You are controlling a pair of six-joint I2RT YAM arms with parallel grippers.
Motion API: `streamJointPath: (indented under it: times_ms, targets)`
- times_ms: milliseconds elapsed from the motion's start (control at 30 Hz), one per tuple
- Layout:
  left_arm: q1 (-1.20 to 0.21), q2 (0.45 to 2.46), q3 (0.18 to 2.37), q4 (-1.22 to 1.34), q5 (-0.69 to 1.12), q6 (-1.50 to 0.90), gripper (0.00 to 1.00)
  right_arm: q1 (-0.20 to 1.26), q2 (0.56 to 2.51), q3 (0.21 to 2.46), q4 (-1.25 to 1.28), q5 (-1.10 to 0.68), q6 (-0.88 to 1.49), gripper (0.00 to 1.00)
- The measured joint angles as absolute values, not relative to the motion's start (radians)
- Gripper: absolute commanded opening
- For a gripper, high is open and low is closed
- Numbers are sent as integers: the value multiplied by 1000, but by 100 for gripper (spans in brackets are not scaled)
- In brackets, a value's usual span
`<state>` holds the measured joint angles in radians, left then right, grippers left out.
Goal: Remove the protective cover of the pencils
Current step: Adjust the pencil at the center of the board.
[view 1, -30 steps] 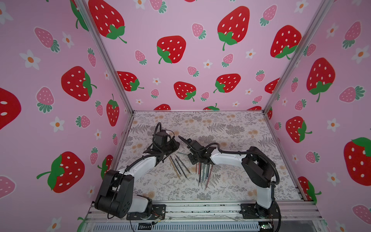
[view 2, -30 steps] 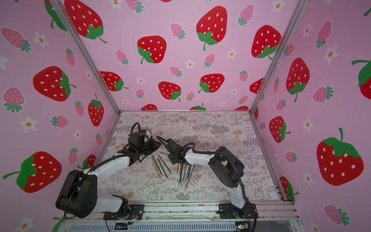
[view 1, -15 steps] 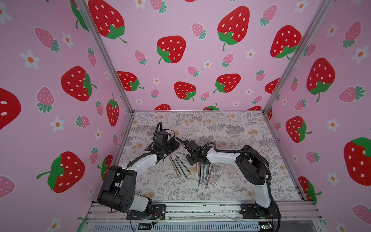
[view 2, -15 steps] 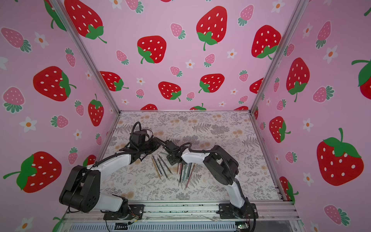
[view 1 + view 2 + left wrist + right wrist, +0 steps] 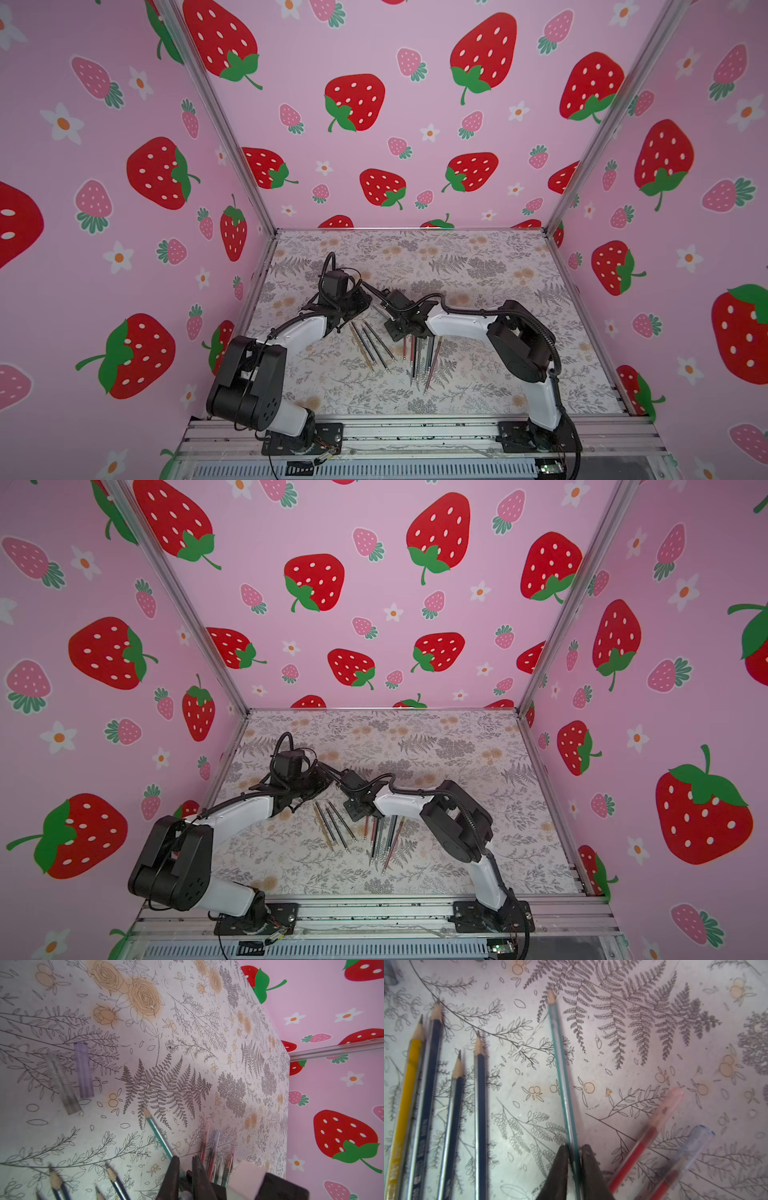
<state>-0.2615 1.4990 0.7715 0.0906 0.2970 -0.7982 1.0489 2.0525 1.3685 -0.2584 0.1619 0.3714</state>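
A thin teal pencil [image 5: 560,1068] with a bare wooden tip runs between the fingers of my right gripper [image 5: 575,1148], which is shut on it. My left gripper is shut on a small clear cover, above the same teal pencil [image 5: 158,1132]. In a top view the two grippers meet over the mat's middle: left gripper [image 5: 353,301], right gripper [image 5: 376,293]. Several bare pencils [image 5: 427,1084] lie side by side. Beside them lie a red pencil under a clear pink cover [image 5: 672,1101] and another under a blue cover [image 5: 702,1136].
Two loose clear covers, one grey [image 5: 60,1082] and one purple [image 5: 83,1070], lie on the floral mat [image 5: 478,374]. More capped pencils [image 5: 422,357] lie in a row toward the front. Pink strawberry walls [image 5: 374,124] enclose three sides.
My right arm has barely moved, and its jaws have closed from half open onto the teal pencil. The left gripper has stayed shut, almost in place.
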Motion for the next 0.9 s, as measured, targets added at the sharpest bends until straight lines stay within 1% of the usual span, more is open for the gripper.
streamJointPath:
  times_ms: [100, 333, 633, 900]
  targets:
    - [-262, 1517, 787, 84, 296, -798, 0, 1049, 2053, 1373, -264, 157, 381, 9]
    - [-262, 1554, 817, 59, 277, -793, 0, 1049, 2054, 1398, -317, 149, 428, 0]
    - [-261, 1686, 907, 16, 261, -782, 0, 1049, 2054, 1437, -386, 109, 538, 0]
    - [-261, 1769, 946, -42, 223, -781, 0, 1051, 2054, 1423, -378, 73, 599, 0]
